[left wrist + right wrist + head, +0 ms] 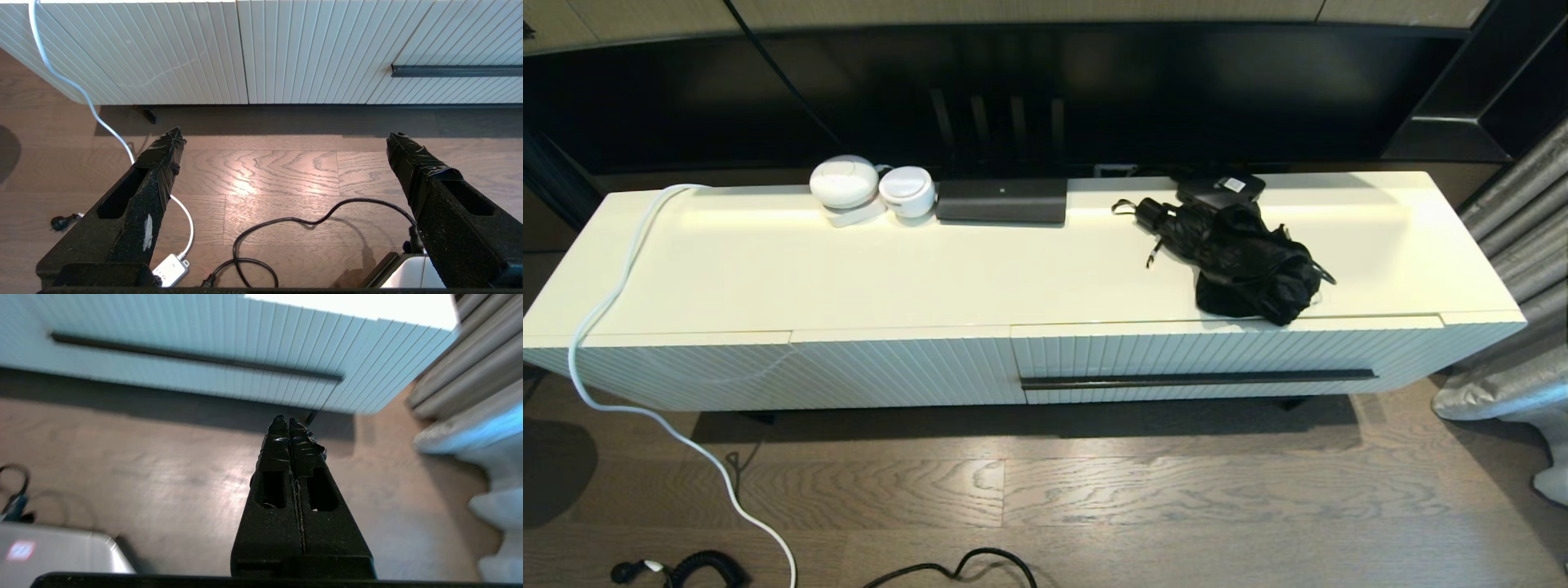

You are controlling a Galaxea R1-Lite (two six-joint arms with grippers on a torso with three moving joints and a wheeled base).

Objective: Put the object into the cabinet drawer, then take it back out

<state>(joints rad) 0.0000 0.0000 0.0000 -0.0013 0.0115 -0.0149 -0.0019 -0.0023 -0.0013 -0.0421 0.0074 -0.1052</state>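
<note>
Cabinet drawer [1225, 359] closed, inside hidden; left gripper [286, 143] fingers apart, right gripper [289, 421] fingers together.

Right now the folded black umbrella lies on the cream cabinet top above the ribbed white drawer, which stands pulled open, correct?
Not quite: the ribbed white drawer is shut, flush with the front in the head view. The folded black umbrella does lie on the cream cabinet top above it.

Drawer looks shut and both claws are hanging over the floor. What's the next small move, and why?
Probably bring the open left claw up to the black bar handle and grip it. The cabinet drawer is fully closed, the folded black umbrella lies on the cabinet top above it, and the right claw is shut, so nothing can go in until the drawer is pulled out.
</note>
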